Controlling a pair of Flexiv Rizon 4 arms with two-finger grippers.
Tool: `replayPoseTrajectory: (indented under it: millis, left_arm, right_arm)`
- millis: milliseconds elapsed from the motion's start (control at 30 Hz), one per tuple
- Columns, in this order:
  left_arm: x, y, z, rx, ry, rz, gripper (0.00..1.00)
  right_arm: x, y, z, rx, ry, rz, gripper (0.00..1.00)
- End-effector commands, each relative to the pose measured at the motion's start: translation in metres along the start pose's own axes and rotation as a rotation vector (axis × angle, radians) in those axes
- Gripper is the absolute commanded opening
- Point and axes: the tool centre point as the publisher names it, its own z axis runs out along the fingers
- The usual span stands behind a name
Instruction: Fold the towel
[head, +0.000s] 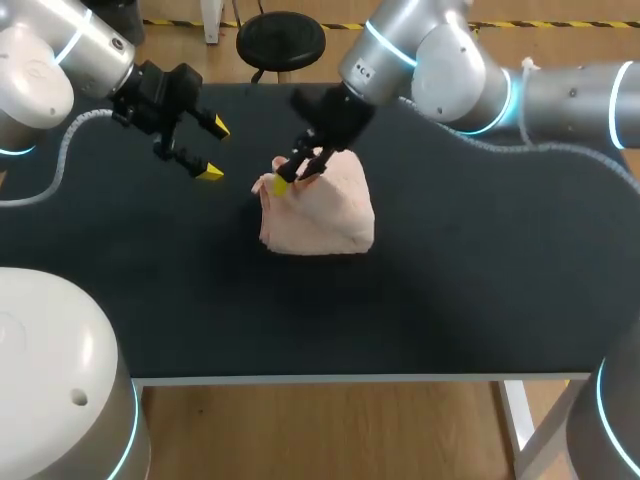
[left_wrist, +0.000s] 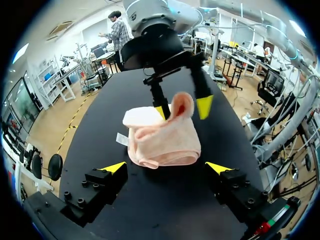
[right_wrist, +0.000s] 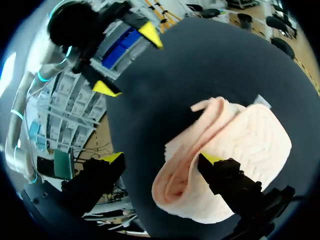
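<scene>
Matte black tabletop with a pale front edge, seen from above and from both wrists. A salmon-pink towel lies left of the tabletop's middle, bunched into a rough, partly folded mound. One rolled edge faces the left arm, and a loose flap stands up on the far-left side. A small white label sticks out from the towel's side onto the black surface.

The right gripper comes in from the far right corner and hangs directly over the raised flap. Its fingers are spread: one yellow tip rests on the towel's folds, and the other stands clear over bare tabletop, so nothing is pinched.

The left gripper is near the far left edge, well apart from the towel, with its fingers released and wide. From its wrist, the towel lies ahead of them, with the right gripper beyond it.
</scene>
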Motion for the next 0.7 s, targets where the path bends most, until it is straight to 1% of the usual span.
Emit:
replayPoseTrajectory:
  millis: [33, 100, 167, 233, 333, 400, 500, 567, 633, 667, 700]
  left_arm:
    - [0.000, 0.001, 0.001, 0.004, -0.002, 0.002, 1.00]
    - [0.000, 0.001, 0.001, 0.004, -0.002, 0.002, 1.00]
    - [0.000, 0.001, 0.001, 0.004, -0.002, 0.002, 1.00]
    - [0.000, 0.001, 0.001, 0.004, -0.002, 0.002, 1.00]
    - [0.000, 0.001, 0.001, 0.004, -0.002, 0.002, 1.00]
    - [0.000, 0.001, 0.001, 0.004, -0.002, 0.002, 1.00]
    - [0.000, 0.001, 0.001, 0.004, -0.002, 0.002, 1.00]
    - [0.000, 0.001, 0.001, 0.004, -0.002, 0.002, 1.00]
    - [0.000, 0.001, 0.001, 0.004, -0.002, 0.002, 1.00]
    - [0.000, 0.001, 0.001, 0.004, -0.002, 0.002, 1.00]
    - [0.000, 0.001, 0.001, 0.004, -0.002, 0.002, 1.00]
  right_arm:
    - [0.014, -0.009, -0.001, -0.033, 0.040, -0.081, 1.00]
    - [0.015, -0.011, -0.004, -0.040, 0.044, -0.097, 1.00]
    - [0.009, -0.015, -0.012, -0.060, 0.021, -0.076, 1.00]
    - [0.001, -0.018, -0.022, -0.080, 0.025, -0.045, 1.00]
    - [-0.008, -0.025, -0.039, -0.114, -0.039, -0.014, 1.00]
    - [-0.014, -0.032, -0.044, -0.121, -0.052, 0.009, 1.00]
    - [-0.017, -0.037, -0.039, -0.111, -0.048, 0.023, 1.00]
    - [-0.019, -0.038, -0.031, -0.103, -0.017, 0.025, 1.00]
    - [-0.022, -0.039, -0.027, -0.106, -0.008, 0.028, 1.00]
    - [-0.023, -0.038, -0.026, -0.110, 0.000, 0.029, 0.87]
    - [-0.024, -0.038, -0.027, -0.122, 0.007, 0.029, 0.34]
